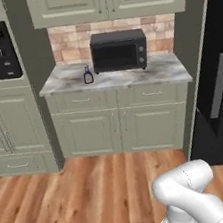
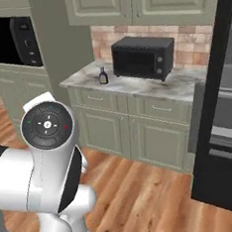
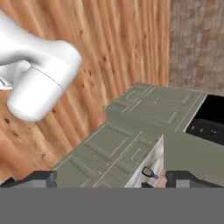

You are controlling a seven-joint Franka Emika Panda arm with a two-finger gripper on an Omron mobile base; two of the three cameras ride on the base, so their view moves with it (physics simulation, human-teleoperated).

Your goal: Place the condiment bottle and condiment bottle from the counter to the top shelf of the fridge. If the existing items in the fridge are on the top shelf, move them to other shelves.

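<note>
Sage-green cabinets fill the wall ahead of you, with a marble tabletop [image 1: 168,72] carrying a black microwave [image 1: 119,50] and one bottle [image 1: 88,75] standing just left of it, near the front edge. The fridge [image 2: 223,128] stands at the right, dark-sided, its shelves hard to read from here. Your arm is folded back high over the wooden floor, well away from the tabletop, with the hand rolled so the cabinets look tilted in the hand view. The gripper [image 3: 109,179] is wide and holds nothing. I judge the main risk to be the long reach: approach off-line and you could tip the small bottle or push it into the microwave. You also see just one bottle, so the second needs finding
</note>
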